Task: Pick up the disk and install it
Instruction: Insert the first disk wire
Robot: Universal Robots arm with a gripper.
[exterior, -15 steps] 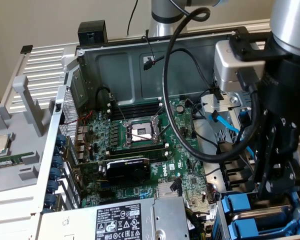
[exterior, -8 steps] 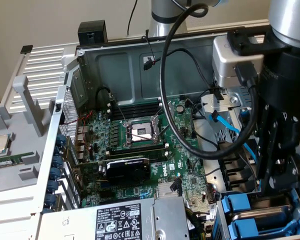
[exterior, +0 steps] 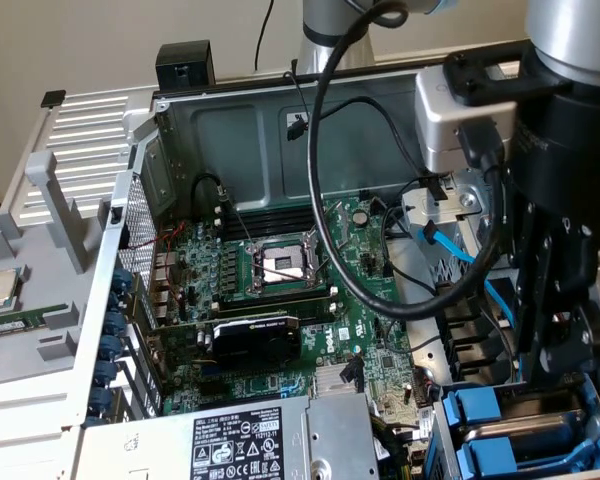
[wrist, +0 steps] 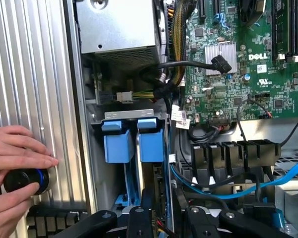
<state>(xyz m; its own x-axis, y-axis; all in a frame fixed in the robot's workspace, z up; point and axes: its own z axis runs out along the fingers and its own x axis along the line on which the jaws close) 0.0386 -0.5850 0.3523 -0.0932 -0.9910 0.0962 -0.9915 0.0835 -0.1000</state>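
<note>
The end effector [exterior: 554, 372] [wrist: 161, 224] hangs straight above the drive cage [exterior: 441, 436] [wrist: 96, 163], in a corner of the open computer case [exterior: 230, 130]. Its two fingers are apart, and its tip is still above the cage parts and cables.

Two blue plastic frames stand side by side in the drive cage. The one on the motherboard side carries the disk [exterior: 477, 409] [wrist: 151, 143], which stands on edge in its slot, lined up directly beneath the end effector. How deep it sits in the cage cannot be made out.

The motherboard [exterior: 360, 300] [wrist: 248, 79] lies beside the drive cage, with a black graphics card [exterior: 255, 338] and an open processor socket [exterior: 280, 262] farther from the cage. The grey power-supply box [exterior: 250, 440] [wrist: 116, 25] sits next to the cage, along the same side of the case. A light-blue data cable [exterior: 450, 250] [wrist: 223, 191] runs past the cage on the motherboard side.

On the side of the cage away from the motherboard, a person's hand [wrist: 15, 148] rests on the ribbed metal panel [wrist: 35, 74], closed around a black knob with a blue ring [wrist: 25, 180].
</note>
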